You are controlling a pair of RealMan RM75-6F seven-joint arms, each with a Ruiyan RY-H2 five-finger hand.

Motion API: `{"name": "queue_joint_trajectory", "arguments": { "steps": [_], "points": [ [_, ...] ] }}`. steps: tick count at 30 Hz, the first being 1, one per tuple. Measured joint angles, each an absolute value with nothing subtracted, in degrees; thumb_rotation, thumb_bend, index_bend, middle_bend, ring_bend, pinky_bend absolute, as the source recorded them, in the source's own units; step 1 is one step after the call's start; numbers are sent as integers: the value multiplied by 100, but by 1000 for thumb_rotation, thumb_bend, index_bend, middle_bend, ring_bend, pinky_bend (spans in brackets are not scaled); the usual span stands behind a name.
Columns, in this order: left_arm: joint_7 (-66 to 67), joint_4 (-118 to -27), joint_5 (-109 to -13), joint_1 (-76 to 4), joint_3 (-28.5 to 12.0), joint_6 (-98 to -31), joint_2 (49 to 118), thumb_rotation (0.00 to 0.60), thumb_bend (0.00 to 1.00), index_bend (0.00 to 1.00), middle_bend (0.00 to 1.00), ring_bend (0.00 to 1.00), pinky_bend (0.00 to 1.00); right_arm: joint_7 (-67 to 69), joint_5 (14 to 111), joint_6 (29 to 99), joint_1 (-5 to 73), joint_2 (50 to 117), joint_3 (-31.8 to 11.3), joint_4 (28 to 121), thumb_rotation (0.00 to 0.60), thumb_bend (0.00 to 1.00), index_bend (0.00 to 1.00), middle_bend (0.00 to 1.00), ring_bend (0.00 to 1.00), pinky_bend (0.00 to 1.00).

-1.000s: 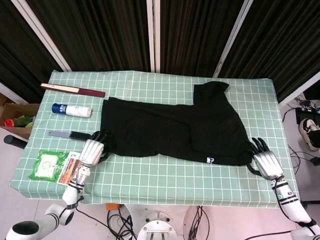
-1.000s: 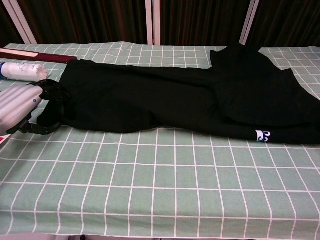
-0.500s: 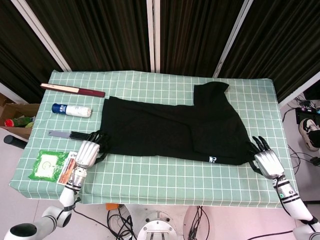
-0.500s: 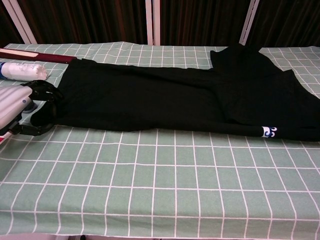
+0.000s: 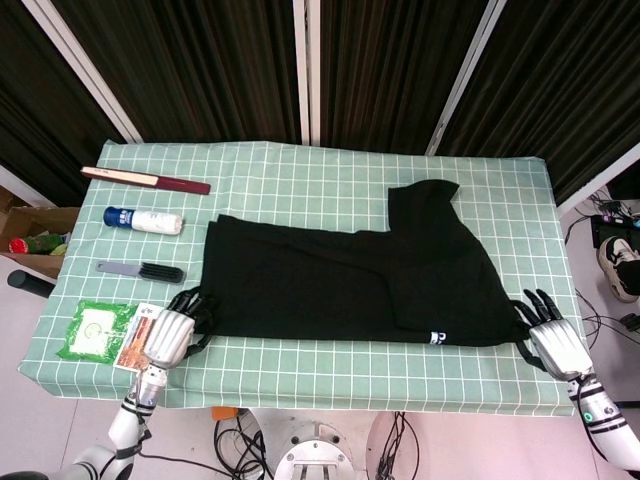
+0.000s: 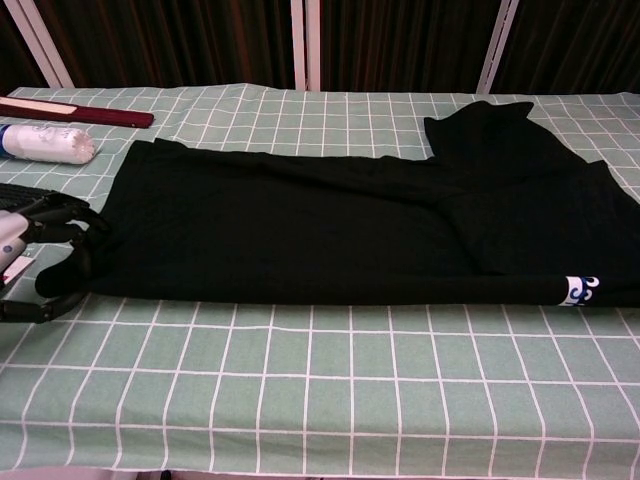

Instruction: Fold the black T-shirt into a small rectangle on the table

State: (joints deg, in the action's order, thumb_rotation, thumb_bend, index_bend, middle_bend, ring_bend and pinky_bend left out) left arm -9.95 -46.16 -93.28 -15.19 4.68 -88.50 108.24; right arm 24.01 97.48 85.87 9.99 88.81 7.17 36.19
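Shirt (image 5: 350,280) lies folded lengthwise across the table's (image 5: 330,175) middle, its front edge near the front edge. Our left hand (image 5: 172,330) pinches its left end; our right hand (image 5: 556,342) grips its right end at the right edge. Along the left edge lie a comb (image 5: 140,269), bottle (image 5: 143,220) and packet (image 5: 95,330).

Over on the left side of the green checked tablecloth (image 5: 330,175) there's a dark red stick (image 5: 145,180), a white bottle (image 5: 144,220) lying on its side (blue cap), a black comb (image 5: 141,270), and a green packet (image 5: 92,330) near the front corner.
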Motion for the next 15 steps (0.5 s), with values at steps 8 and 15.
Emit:
{"name": "queue_joint_trajectory", "arguments": {
  "steps": [8, 15],
  "points": [
    [-615, -5153, -9563, -1107, 751, -9197, 10564, 600, 468, 617, 278, 155, 223, 2045, 9877, 8850, 699, 8667, 904, 4083, 600, 502, 628, 210, 14, 0],
    [-418, -5616, -9500, -1004, 795, -9035, 10351, 570, 287, 239, 162, 113, 209, 1813, 9894, 8718, 633, 8493, 981, 4522, 600, 56, 96, 62, 0, 0]
  ]
}}
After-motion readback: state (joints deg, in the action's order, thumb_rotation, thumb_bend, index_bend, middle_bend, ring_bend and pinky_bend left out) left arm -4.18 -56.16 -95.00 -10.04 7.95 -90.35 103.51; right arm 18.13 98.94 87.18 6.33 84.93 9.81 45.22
